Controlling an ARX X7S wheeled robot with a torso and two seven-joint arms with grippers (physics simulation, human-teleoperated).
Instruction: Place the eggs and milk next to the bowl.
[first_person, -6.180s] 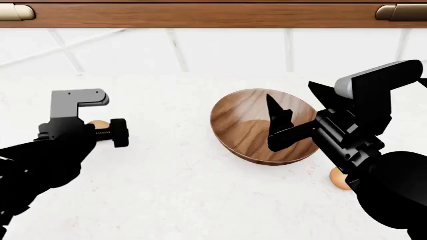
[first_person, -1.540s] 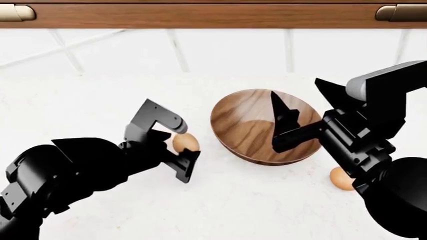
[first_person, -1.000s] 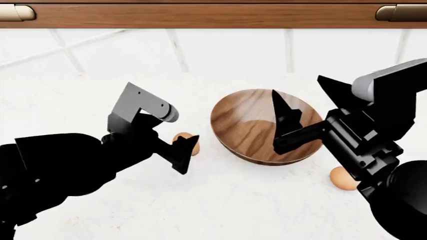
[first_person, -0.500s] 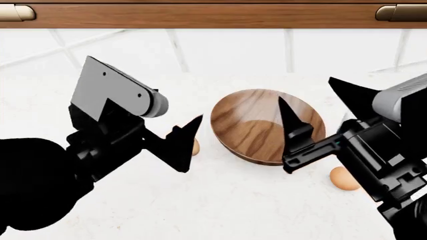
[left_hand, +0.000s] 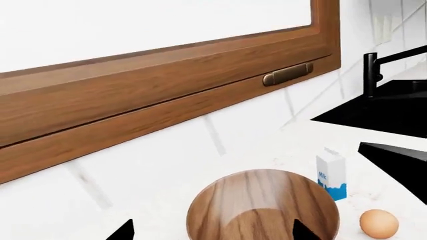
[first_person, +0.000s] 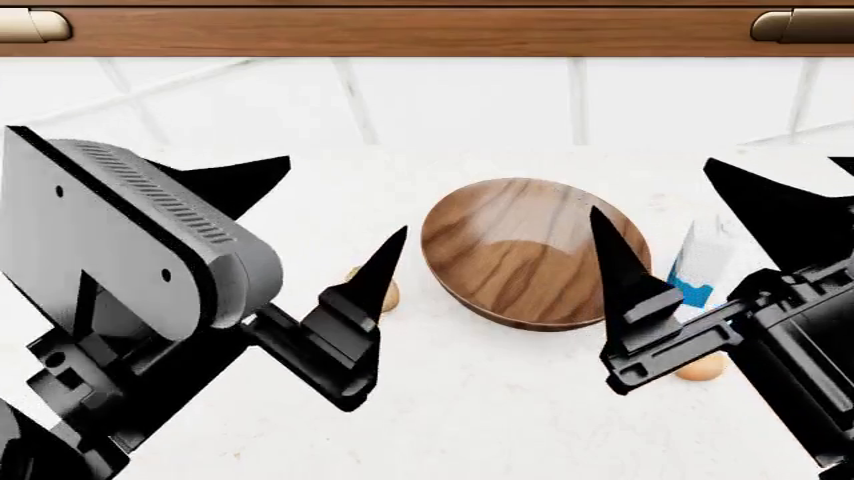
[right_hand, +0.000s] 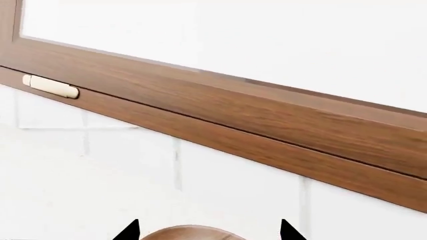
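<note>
Both arms hang raised above the white surface (first_person: 481, 420), close to the head camera. The left end effector (first_person: 327, 265) stands with fingers spread wide and nothing between them; the right end effector (first_person: 707, 260) is likewise spread and empty.

The wooden bowl (first_person: 534, 250) sits on the surface between the two arms, and it is empty. One egg (first_person: 384, 296) lies just beside the bowl on its left side, below and beyond the left fingertip in the head view. The second egg (first_person: 699, 367) lies near the bowl's right front edge, partly hidden by the right finger. The milk carton (first_person: 698, 262) stands upright just beside the bowl on the right, its long axis vertical; the left wrist view confirms carton (left_hand: 331, 174) and egg (left_hand: 378, 223) together on that side of the bowl (left_hand: 261, 206).

Judgement: all three items already lie next to the bowl; should anything need adjusting, the right arm is nearer the carton and right-hand egg, the left arm nearer the other egg.
</note>
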